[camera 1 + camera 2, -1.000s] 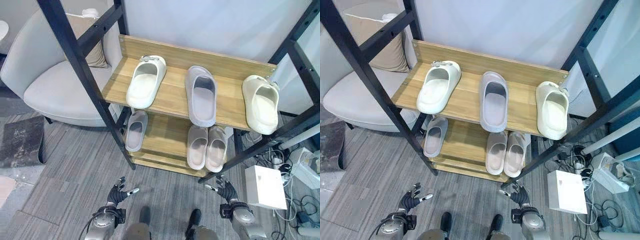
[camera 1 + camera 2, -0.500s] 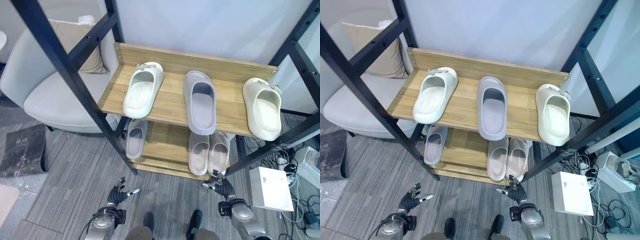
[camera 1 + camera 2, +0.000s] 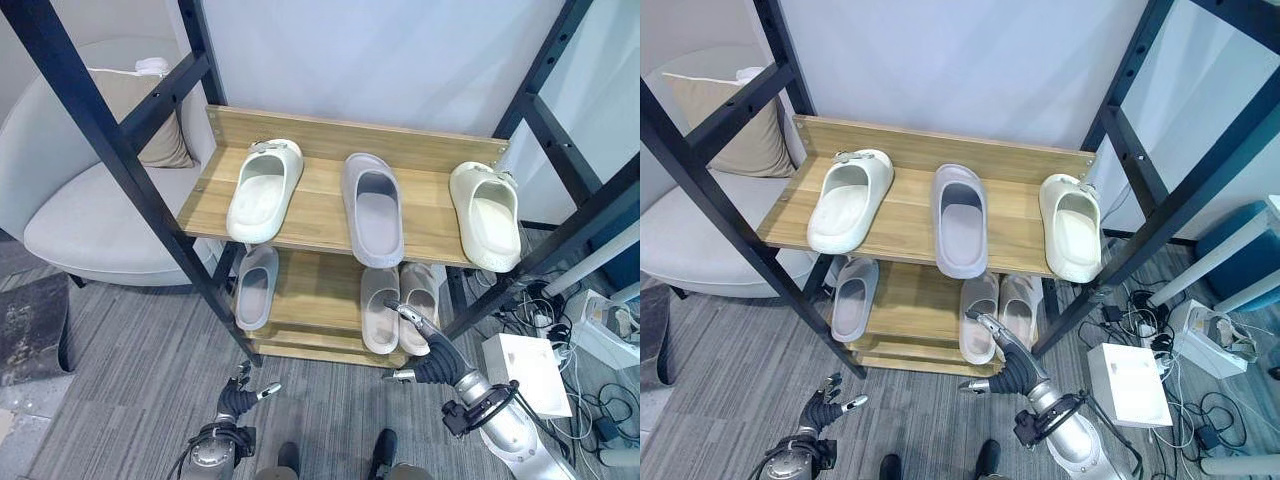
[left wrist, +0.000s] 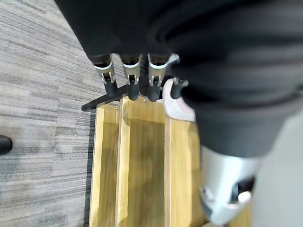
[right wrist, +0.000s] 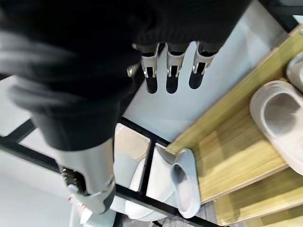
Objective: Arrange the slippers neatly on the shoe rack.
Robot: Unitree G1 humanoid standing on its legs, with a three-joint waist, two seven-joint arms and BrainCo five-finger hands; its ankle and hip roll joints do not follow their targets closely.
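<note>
Right robot hand (image 3: 428,352) near shelf edge (image 3: 330,356)

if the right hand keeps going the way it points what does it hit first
Probably the pinkish pair on the lower shelf: the right hand, open, reaches toward their front ends. How much gap remains is hard to judge from the head views.

Six slippers: three on the shoe rack's (image 3: 320,205) top shelf, two cream (image 3: 263,188) (image 3: 486,214) and one grey (image 3: 372,207), and three on the lower shelf (image 3: 254,285) (image 3: 379,308) (image 3: 420,298).
</note>
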